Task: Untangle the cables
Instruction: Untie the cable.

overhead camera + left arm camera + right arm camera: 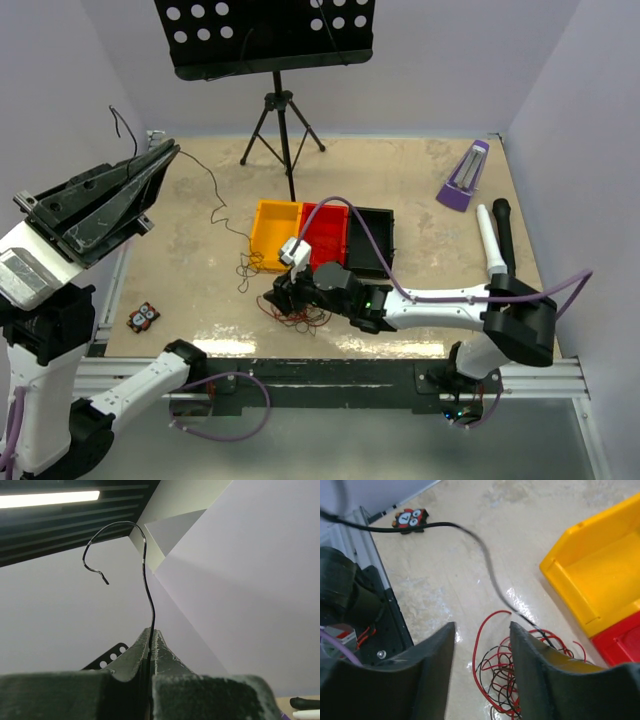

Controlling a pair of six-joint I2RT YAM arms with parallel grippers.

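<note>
Left claw (151, 639) pinches a black wire (145, 580); right claw (482, 630) gapes above cables (501, 675).

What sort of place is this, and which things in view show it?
Probably a robotics lab cell: a left arm and right arm bolted at a table's edge, plain walls boxing it in, and staged props: coloured bins, a metronome and tangled cables.

Yellow bin (275, 228) touches red bin (326, 236); purple metronome (463, 180) well apart.
</note>
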